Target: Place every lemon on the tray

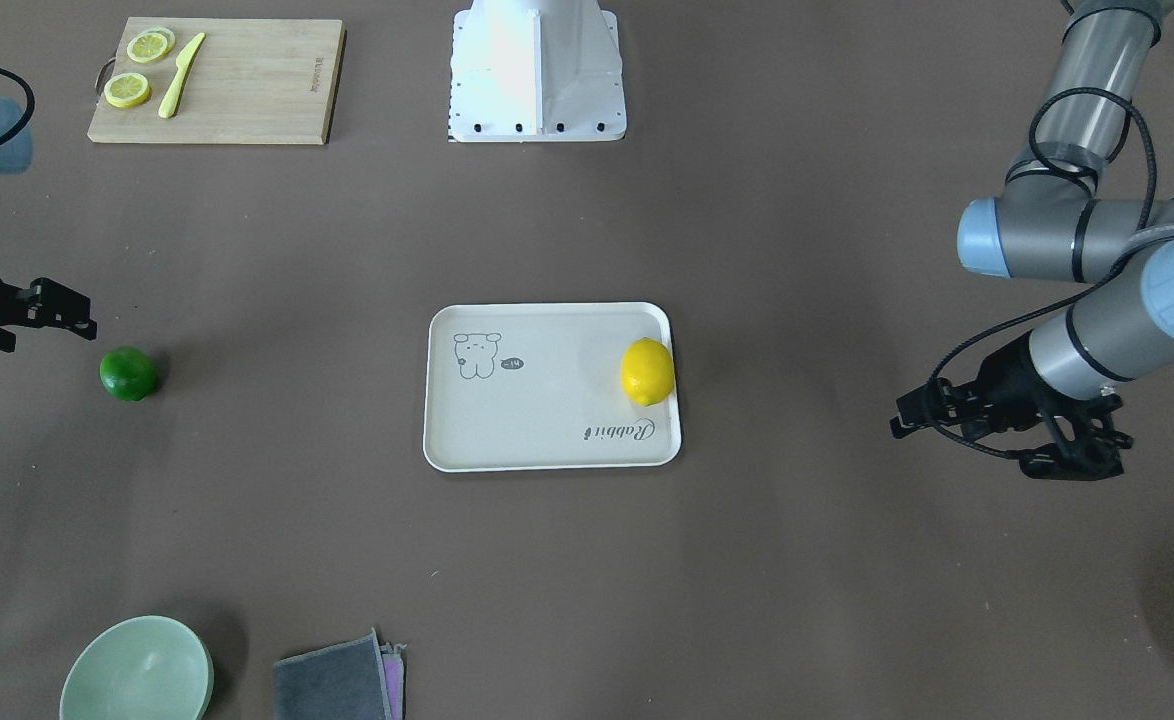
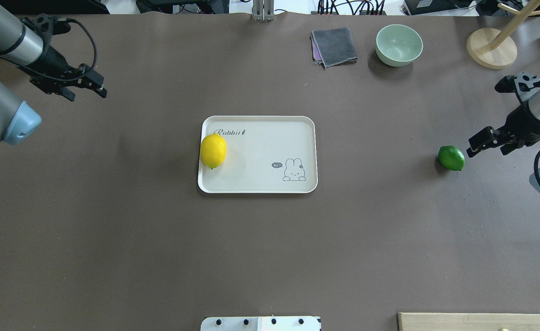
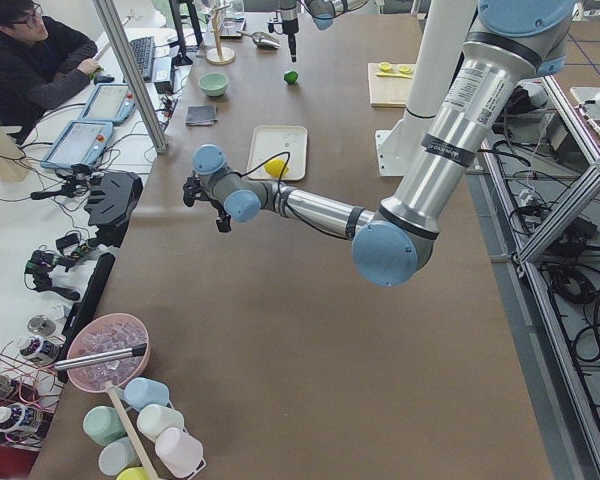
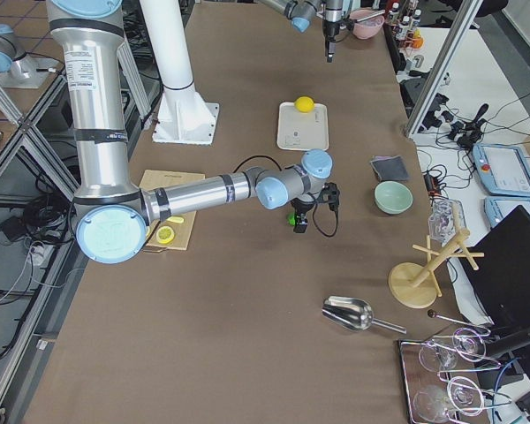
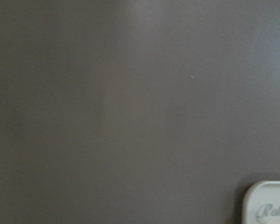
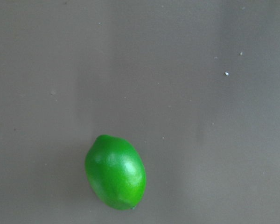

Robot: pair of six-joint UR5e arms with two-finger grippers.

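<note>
The bright yellow lemon [image 2: 213, 151] [image 1: 647, 372] lies on the cream-white tray [image 2: 261, 151] [image 1: 547, 400], against the rim on my left side. The dark green lemon [image 2: 451, 157] [image 1: 128, 374] lies on the bare table far to my right; it also shows in the right wrist view [image 6: 115, 171]. My right gripper [image 2: 487, 149] [image 1: 22, 345] is open and empty, just beside and above the green lemon. My left gripper [image 2: 86, 92] [image 1: 967, 445] is open and empty, well to the left of the tray. A tray corner [image 5: 266, 205] shows in the left wrist view.
A bamboo cutting board [image 1: 247, 85] with lemon slices and a yellow knife sits near the robot base [image 1: 537, 70]. A pale green bowl [image 2: 399, 44], a grey cloth [image 2: 334, 46] and a wooden stand [image 2: 491, 48] are at the far edge.
</note>
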